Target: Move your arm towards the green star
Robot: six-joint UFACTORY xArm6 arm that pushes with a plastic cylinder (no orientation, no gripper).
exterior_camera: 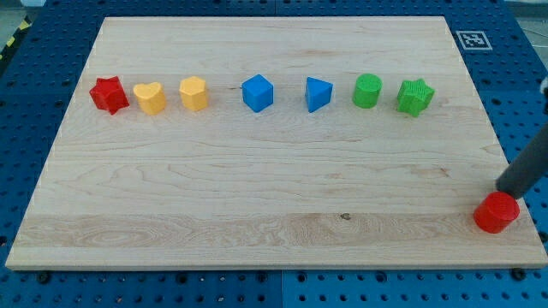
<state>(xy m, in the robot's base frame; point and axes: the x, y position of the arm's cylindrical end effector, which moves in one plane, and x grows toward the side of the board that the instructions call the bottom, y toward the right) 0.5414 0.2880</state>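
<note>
Red block sits nearest camera, bench bottom-right corner; my tip touches its top edge. No pincer on this arm, only rod, so nothing opens or closes.

Green star: far right of row at view's top, just beside green cylinder, well apart from tip. Small, ridged sides, matte. Likely light, rigid, slides easily; contact flat side, not point.

One high camera, angled down.
It looked steeply down across the whole tabletop from its near long edge (blue pegboard framed every side).
</note>
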